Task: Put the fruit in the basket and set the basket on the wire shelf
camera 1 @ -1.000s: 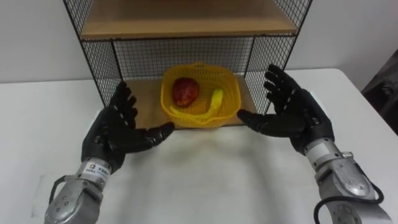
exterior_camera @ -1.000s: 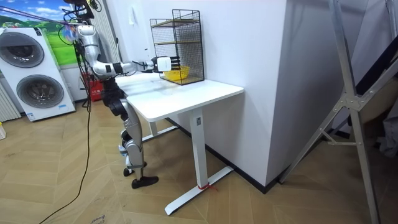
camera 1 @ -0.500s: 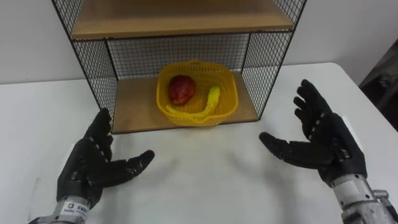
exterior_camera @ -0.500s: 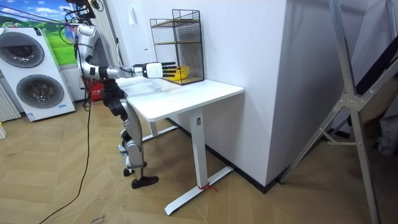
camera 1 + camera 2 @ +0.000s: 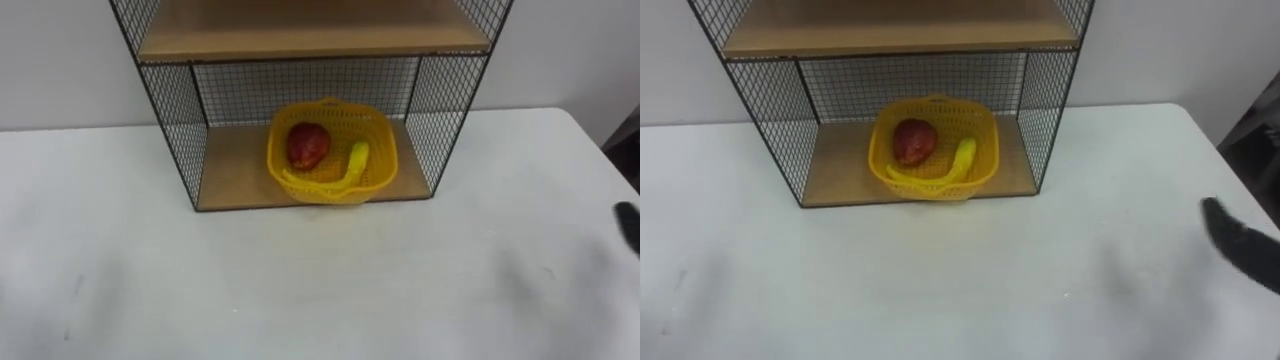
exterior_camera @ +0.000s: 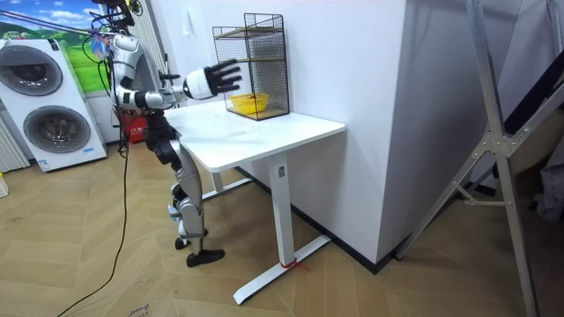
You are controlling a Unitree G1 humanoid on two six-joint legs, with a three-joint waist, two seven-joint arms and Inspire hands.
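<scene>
A yellow basket (image 5: 375, 140) stands on the bottom board of the black wire shelf (image 5: 172, 110), near the board's front edge. A red fruit (image 5: 308, 145) and a yellow banana (image 5: 355, 162) lie in it. My right hand (image 5: 1240, 250) shows as a dark sliver at the right edge, well away from the shelf and holding nothing. In the room view it (image 6: 211, 81) is raised beside the shelf (image 6: 251, 62) with its fingers spread, open. I stand at the end of the table on the room view's left.
The shelf stands at the back of a white table (image 5: 300, 280), against a white wall, with a wooden upper board (image 5: 310, 35) above the basket. Washing machines (image 6: 48, 106) stand behind me in the room view.
Both hands have drawn back from either side of the basket and swung outward, the left one out of the eye views. The basket stays on the shelf's bottom board.
</scene>
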